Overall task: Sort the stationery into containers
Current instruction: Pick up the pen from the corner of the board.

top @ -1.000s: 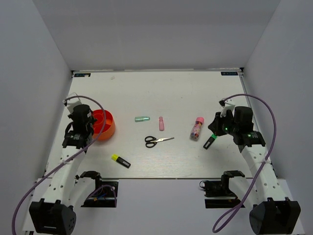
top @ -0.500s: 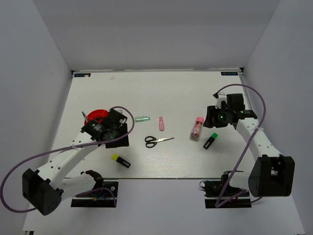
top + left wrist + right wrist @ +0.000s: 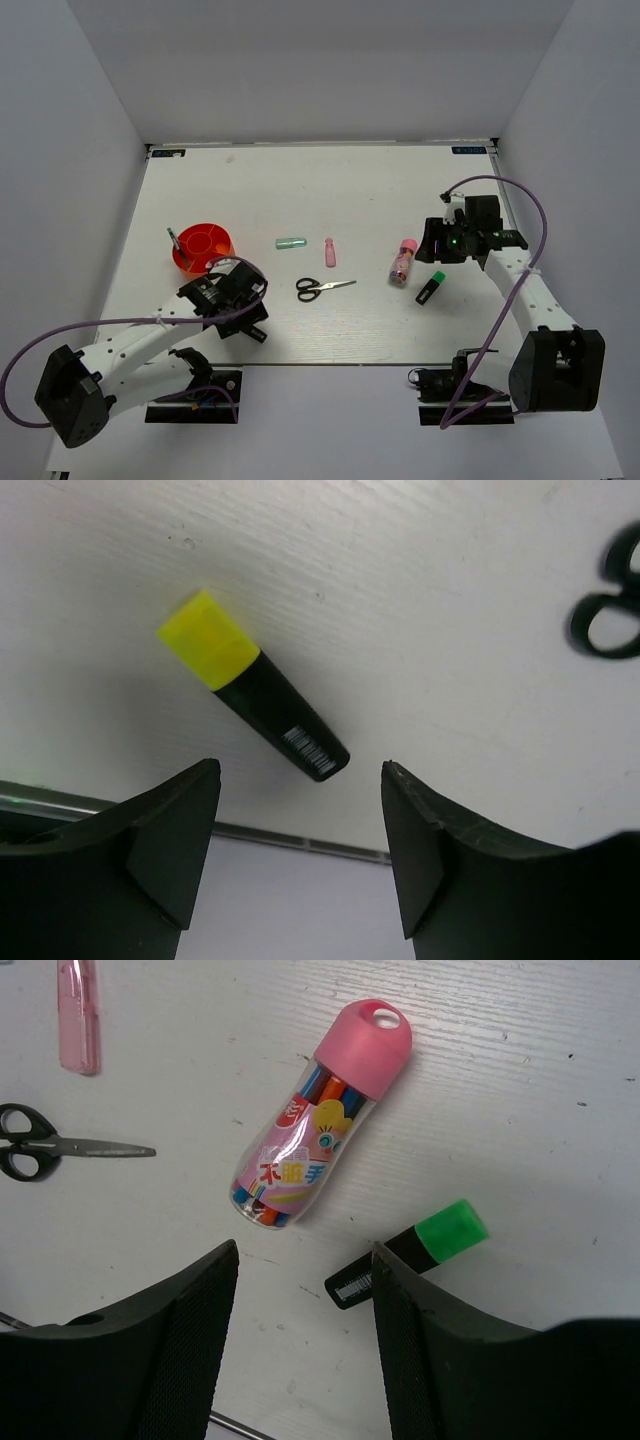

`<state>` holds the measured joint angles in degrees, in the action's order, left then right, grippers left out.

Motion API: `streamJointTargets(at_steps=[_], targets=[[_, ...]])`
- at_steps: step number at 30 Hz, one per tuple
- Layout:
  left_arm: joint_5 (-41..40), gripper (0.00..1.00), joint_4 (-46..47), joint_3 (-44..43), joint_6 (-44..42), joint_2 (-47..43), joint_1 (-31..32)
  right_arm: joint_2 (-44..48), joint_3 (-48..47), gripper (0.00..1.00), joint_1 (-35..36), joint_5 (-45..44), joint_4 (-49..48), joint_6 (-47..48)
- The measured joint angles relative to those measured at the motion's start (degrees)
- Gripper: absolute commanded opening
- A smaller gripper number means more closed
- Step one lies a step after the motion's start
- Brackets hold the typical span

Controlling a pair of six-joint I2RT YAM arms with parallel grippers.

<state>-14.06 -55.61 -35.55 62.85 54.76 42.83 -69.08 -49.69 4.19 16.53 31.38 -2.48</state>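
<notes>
Nearest the table's [image 3: 350,200] near edge, left of its middle, the black highlighter marker with the yellow cap [image 3: 250,700] is found lying flat. The left gripper [image 3: 297,780] is held just above it with its jaws spread wide and nothing between them. In the left wrist view the marker's black butt end is seen just ahead of the gap, while the yellow cap points away toward the table's left edge. Its long axis is thus set diagonally across the line on which the jaws would close, so a turn of the wrist is judged necessary before a squared grip can be made. The left arm is clearly the nearer one.

Toward the right edge, the right gripper [image 3: 300,1255] is likewise held open and empty. The black marker with the green cap [image 3: 410,1252] lies slantwise beside its right finger. The clear plastic tube with the pink cap [image 3: 315,1120] is placed just beyond the gap, cap farthest.

The black-handled scissors [image 3: 322,288] lie between the two arms. Farther off, the round orange-red plastic bowl [image 3: 225,240] stands by the left edge. The mint-coloured stick [image 3: 290,242] and the small pink bottle [image 3: 330,252] lie to its right, well apart from both grippers.
</notes>
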Motion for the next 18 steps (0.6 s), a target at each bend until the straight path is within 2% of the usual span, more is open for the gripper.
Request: streamJointTargets(at_steps=[10,18], targets=[[-5.88,0.74,7.41,2.05,13.25,6.82,-0.61,2.97,0.83,0.6,-0.07,0.31,0.02,-0.11],[-9.57,0.74,7.82,5.53,17.18,6.56,-0.83,3.98,0.85,0.6,-0.11,0.33,0.0,-0.09]])
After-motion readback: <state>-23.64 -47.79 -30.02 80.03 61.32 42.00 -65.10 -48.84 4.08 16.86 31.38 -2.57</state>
